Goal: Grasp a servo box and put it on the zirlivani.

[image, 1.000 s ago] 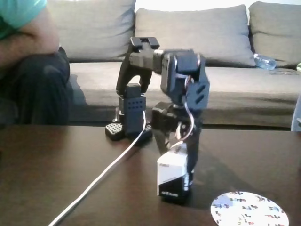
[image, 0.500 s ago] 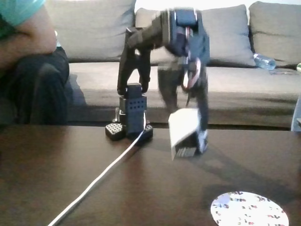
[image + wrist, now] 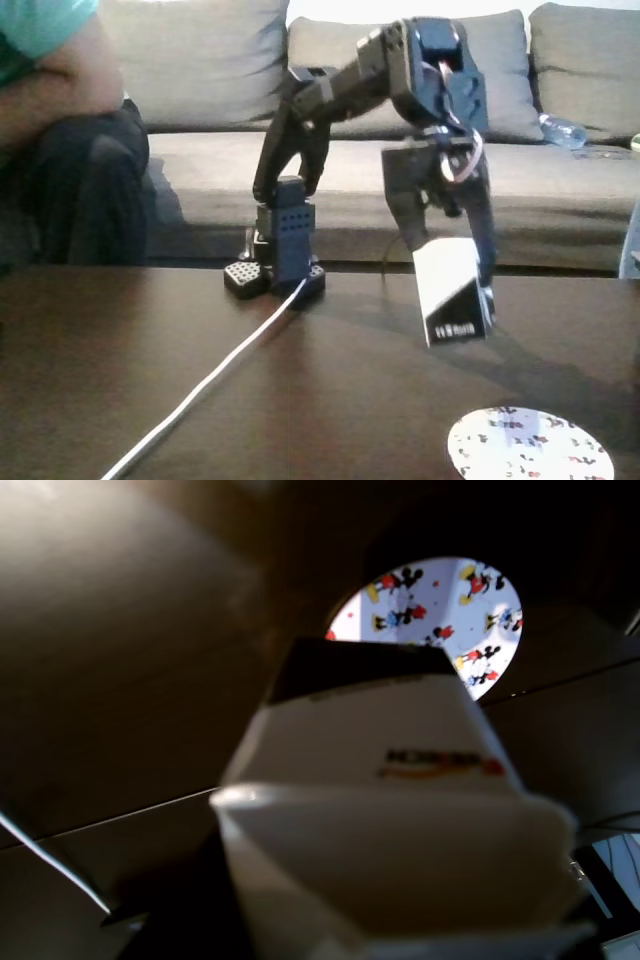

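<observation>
sofa (image 3: 200, 190) takes up the whole back of the fixed view, with a person (image 3: 60, 130) sitting at its 9 o'clock end and a plastic bottle (image 3: 562, 131) lying on the cushion over at 3. in front is the dark tabletop (image 3: 120, 360), with the arm (image 3: 330, 95) bolted down near the far edge and a white cable (image 3: 210, 380) trailing off toward 7 o'clock.

the gripper (image 3: 455, 275) hangs off the arm pointing down, fingers clamped on the servo box (image 3: 452, 290), which is up in the air and tilted, clear of the tabletop. makes sense, it has to be carried over.

the zirlivani (image 3: 530, 445) lies flat at about 5 o'clock from the box, near the front edge. in the wrist view the disc (image 3: 440, 620) sits at 12 o'clock just past the box (image 3: 390, 810), so it looks lined up already.

nothing sits between box and disc as far as i can see, and the cable's well off to the other side. i'd guess it needs more reach forward, then down.
</observation>
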### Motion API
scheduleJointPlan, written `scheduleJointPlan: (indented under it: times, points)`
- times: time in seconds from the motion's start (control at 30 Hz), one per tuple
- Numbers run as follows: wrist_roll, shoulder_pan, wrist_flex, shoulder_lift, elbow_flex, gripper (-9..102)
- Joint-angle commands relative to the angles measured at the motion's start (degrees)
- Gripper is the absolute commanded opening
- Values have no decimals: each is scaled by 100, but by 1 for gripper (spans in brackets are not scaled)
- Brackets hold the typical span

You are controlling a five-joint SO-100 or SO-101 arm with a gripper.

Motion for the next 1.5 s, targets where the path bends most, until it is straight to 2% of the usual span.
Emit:
scheduleJointPlan:
  times: [0.0, 0.5, 1.07, 1.47]
  points:
    - [35, -18, 431, -255, -633, 17]
    - [448, 0, 352, -1916, -2628, 17]
    - [896, -18, -325, -2092, -2549, 20]
    - [896, -62, -264, -2540, -2637, 20]
